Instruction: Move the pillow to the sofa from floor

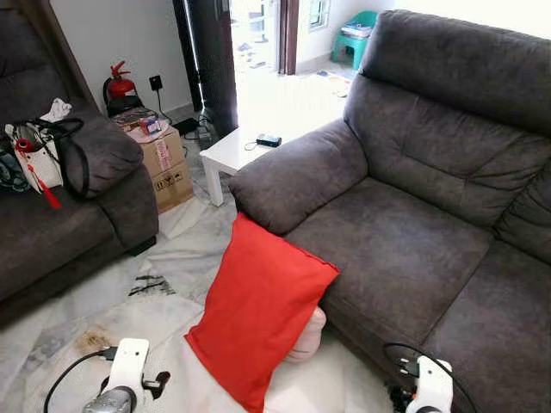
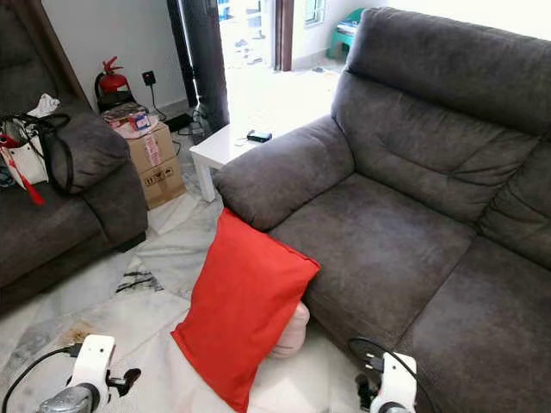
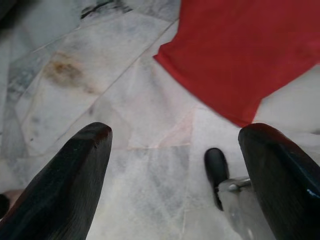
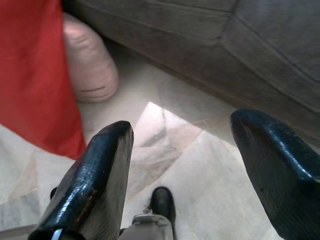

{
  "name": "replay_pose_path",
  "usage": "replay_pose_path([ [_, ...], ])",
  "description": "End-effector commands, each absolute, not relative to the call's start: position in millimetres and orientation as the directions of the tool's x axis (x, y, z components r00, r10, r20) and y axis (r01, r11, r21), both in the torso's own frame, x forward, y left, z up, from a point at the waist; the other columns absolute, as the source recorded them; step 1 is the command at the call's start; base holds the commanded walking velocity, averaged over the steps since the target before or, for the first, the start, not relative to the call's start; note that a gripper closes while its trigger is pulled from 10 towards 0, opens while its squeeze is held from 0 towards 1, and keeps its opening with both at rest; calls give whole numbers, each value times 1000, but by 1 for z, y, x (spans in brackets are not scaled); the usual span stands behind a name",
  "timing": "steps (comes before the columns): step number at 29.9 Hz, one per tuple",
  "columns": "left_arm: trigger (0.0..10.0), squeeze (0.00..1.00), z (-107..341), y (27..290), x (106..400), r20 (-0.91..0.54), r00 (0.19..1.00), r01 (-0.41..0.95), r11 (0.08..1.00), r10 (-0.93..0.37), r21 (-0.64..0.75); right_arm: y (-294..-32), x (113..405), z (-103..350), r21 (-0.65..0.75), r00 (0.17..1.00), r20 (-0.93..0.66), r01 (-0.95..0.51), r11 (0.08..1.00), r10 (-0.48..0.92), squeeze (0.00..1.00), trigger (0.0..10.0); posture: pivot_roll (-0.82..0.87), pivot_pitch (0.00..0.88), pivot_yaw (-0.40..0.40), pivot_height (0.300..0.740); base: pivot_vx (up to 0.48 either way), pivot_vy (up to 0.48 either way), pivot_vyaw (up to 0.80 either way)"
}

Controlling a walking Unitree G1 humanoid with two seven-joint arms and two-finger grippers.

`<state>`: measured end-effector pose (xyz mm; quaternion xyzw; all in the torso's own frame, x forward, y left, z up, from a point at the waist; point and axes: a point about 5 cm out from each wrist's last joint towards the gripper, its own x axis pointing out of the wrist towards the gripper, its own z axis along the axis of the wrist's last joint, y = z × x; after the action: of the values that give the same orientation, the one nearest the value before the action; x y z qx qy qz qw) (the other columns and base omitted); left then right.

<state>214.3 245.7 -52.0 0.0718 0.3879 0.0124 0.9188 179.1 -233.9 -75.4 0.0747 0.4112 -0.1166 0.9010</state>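
- One red pillow (image 1: 258, 323) stands tilted on the marble floor (image 1: 172, 258), its upper edge leaning against the front of the grey sofa (image 1: 413, 224) just below the armrest.
- One pale pink cushion (image 4: 90, 65) lies on the floor behind the pillow, touching the sofa base.
- The left gripper (image 3: 185, 175) hangs low over the floor beside the pillow's lower corner, its two black fingers (image 3: 65, 185) spread wide with nothing between them.
- The right gripper (image 4: 195, 170) hangs low over the floor in front of the sofa base, near the pink cushion; its fingers (image 4: 90, 185) are also spread wide and empty.
- A second, darker sofa (image 1: 60, 215) sits to the robot's left, with one white handbag (image 1: 34, 155) with black straps and a red tassel on its seat.
- Two cardboard boxes (image 1: 165, 168) are stacked beside that sofa; printing and a label show on them but are too small to read.
- One red fire extinguisher (image 1: 119, 84) stands by the wall behind the boxes.
- One white table (image 1: 237, 151) sits between the boxes and the grey sofa's armrest, with a small dark object (image 1: 269, 140) on top.
- One teal stool (image 1: 357, 39) stands against the wall beside the doorway.
- No brand or writing can be read anywhere.
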Motion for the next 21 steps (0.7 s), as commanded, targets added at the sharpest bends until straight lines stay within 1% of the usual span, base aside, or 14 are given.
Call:
replay_pose_path([
  [1, 10000, 0, -48, 242, 222, -695, 716, 59, 987, 60, 146, -239, 188, -70, 44, 663, -733, 268, 963, -151, 0, 10000, -129, 0, 19, 740, 0, 0, 0],
  [11, 10000, 0, -44, 235, 231, -685, 726, 44, 991, 54, 124, -244, 198, -63, 31, 680, -719, 242, 970, -147, 0, 10000, -136, 0, 23, 740, 0, 0, 0],
  [16, 10000, 0, -43, 233, 235, -680, 732, 40, 992, 50, 116, -247, 201, -60, 20, 684, -717, 217, 976, -137, 0, 10000, -131, 0, 13, 740, 0, 0, 0],
  [21, 10000, 0, -45, 233, 232, -681, 729, 15, 994, 64, 110, -247, 199, -61, 17, 681, -721, 207, 978, -132, 0, 10000, -105, 0, -10, 740, 0, 0, 0],
])
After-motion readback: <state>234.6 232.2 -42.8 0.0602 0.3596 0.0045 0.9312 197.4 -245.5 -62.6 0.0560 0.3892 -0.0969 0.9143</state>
